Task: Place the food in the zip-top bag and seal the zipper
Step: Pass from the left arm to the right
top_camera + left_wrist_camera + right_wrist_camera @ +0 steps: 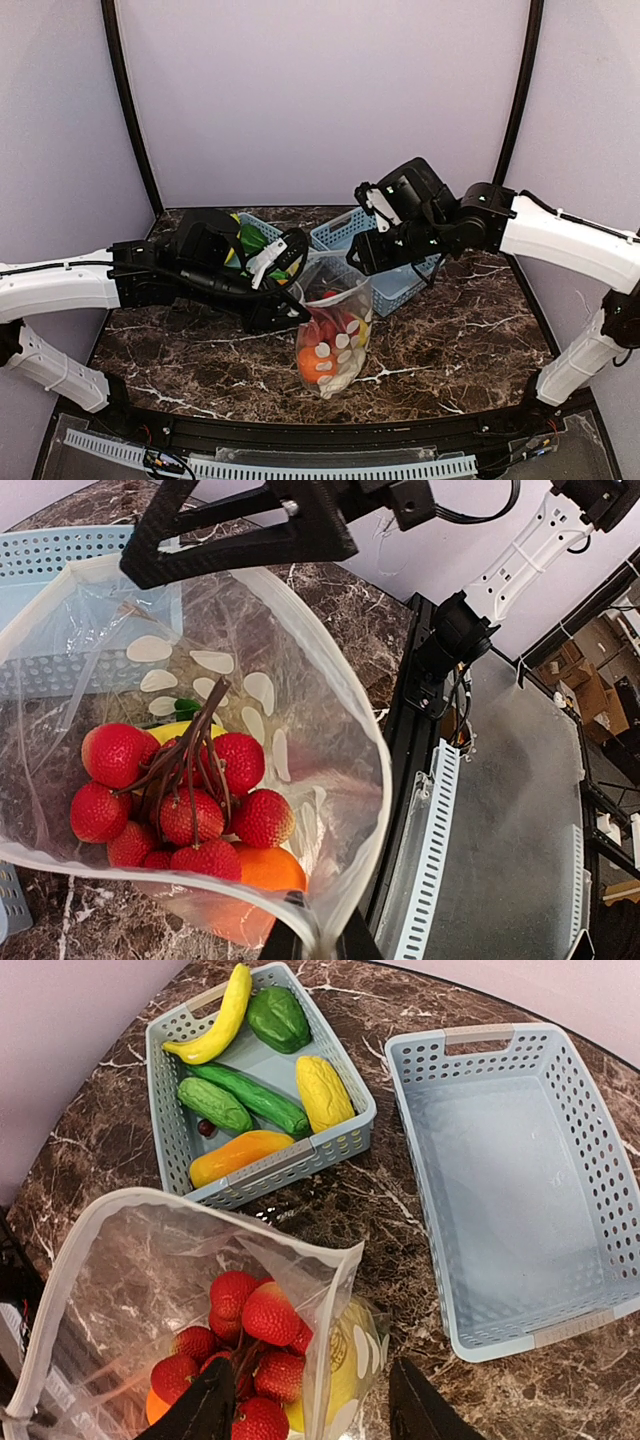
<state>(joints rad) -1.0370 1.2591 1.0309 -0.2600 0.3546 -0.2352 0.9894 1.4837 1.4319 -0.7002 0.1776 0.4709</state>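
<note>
The bag (335, 345), at the centre of the worktop (470, 330) with lychees (190, 800) and an orange (265, 872) inside, is gripped at its rim's 7 to 8 o'clock by the clenched left hand (318, 948), while the right hand (312, 1370) is held released at 1 o'clock, above it.

The left arm (60, 285) and right arm (560, 240) have glossy white links between black joint housings, with thin black cables looped alongside. The left tool (312, 948) and right tool (315, 1405) are black, with matte wedge-shaped fingers (205, 1410).
</note>
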